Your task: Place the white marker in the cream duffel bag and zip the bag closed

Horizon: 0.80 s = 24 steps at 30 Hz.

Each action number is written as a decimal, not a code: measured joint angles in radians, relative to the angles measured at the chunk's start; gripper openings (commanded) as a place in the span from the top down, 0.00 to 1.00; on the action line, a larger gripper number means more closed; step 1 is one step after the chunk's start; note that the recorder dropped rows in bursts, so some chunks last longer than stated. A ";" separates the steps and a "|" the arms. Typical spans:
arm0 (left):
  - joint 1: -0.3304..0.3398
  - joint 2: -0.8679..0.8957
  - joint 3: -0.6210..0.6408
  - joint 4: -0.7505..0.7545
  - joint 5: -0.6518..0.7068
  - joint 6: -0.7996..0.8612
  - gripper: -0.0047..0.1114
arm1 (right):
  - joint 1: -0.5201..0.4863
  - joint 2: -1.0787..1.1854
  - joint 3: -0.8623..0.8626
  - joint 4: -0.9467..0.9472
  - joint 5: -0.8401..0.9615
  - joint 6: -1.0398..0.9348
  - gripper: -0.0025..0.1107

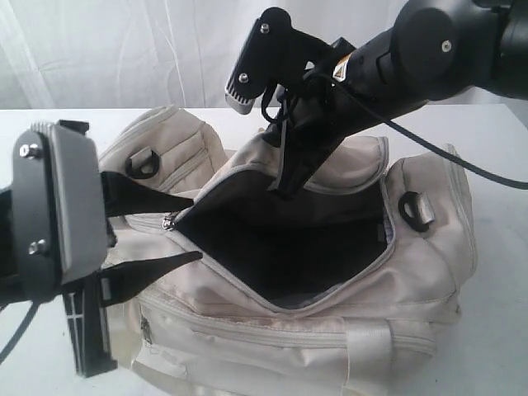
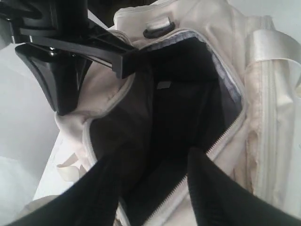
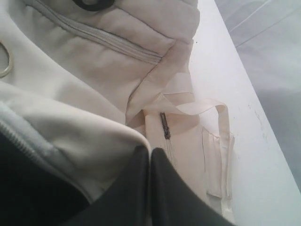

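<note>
The cream duffel bag (image 1: pixel 330 330) lies on the table with its top unzipped and its dark inside (image 1: pixel 280 247) showing. My right gripper (image 1: pixel 283 186) reaches down from the upper right and is shut on the edge of the curved top flap (image 1: pixel 346 165), holding it up; the flap (image 3: pixel 70 136) lies against the closed fingers (image 3: pixel 150 150). My left gripper (image 1: pixel 194 228) stands open at the left end of the opening, beside the zipper slider (image 1: pixel 171 220), its fingers (image 2: pixel 157 155) over the bag's mouth with nothing between them. The white marker is not in view.
Black strap rings (image 1: pixel 412 206) (image 1: pixel 142 162) sit on both ends of the bag. A webbing handle (image 3: pixel 221 141) trails on the white table (image 3: pixel 225 70) behind the bag. The zipper teeth (image 2: pixel 225 136) run along the opening's near edge. White curtain behind.
</note>
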 measured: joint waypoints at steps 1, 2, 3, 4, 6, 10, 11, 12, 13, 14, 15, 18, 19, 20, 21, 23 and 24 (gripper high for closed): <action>0.000 0.017 -0.017 0.000 0.000 -0.004 0.53 | 0.000 0.000 0.000 0.002 0.000 0.001 0.98; 0.000 0.043 -0.032 0.000 0.000 -0.012 0.53 | 0.000 0.000 0.000 0.002 0.000 0.001 0.98; 0.000 0.062 -0.045 0.000 -0.002 -0.016 0.53 | 0.000 0.000 0.000 0.002 0.000 0.001 0.98; 0.000 0.084 -0.057 0.000 -0.006 -0.018 0.53 | 0.000 0.000 0.000 0.004 0.000 0.001 0.98; -0.010 0.126 -0.076 0.000 -0.008 -0.022 0.53 | 0.000 0.000 0.000 0.004 0.000 0.001 0.98; -0.060 0.181 -0.098 0.000 -0.012 -0.022 0.53 | 0.000 0.000 0.000 0.004 0.002 0.001 0.98; -0.075 0.190 -0.098 0.000 -0.009 -0.022 0.53 | 0.000 0.000 0.000 0.004 0.002 0.001 0.98; -0.086 0.196 -0.100 0.000 -0.003 -0.022 0.53 | 0.000 0.000 0.000 0.004 0.002 0.001 0.98; -0.099 0.202 -0.100 0.000 0.009 -0.017 0.53 | 0.000 0.000 0.000 0.004 0.002 0.001 0.98; -0.106 0.209 -0.100 0.000 0.024 -0.009 0.53 | 0.000 0.000 0.000 0.004 0.005 0.001 0.98; -0.110 0.211 -0.100 0.000 0.039 -0.005 0.53 | 0.000 0.000 0.000 0.004 0.007 0.001 0.98; -0.114 0.222 -0.100 0.000 0.084 -0.001 0.53 | 0.000 0.000 0.000 0.004 0.019 0.001 0.98; -0.114 0.227 -0.100 0.000 0.090 -0.001 0.53 | 0.000 0.000 0.000 0.004 0.024 0.001 0.98; -0.114 0.228 -0.100 0.000 0.095 -0.007 0.53 | 0.000 0.000 0.000 0.004 0.026 0.001 0.98; -0.114 0.229 -0.100 0.000 0.110 -0.027 0.53 | 0.000 0.000 0.000 0.004 0.029 0.001 0.98; -0.116 0.229 -0.100 0.000 0.163 -0.103 0.53 | 0.000 0.000 0.000 0.004 0.032 0.001 0.98; -0.116 0.229 -0.100 0.000 0.201 -0.155 0.53 | 0.000 0.000 0.000 0.004 0.034 0.001 0.98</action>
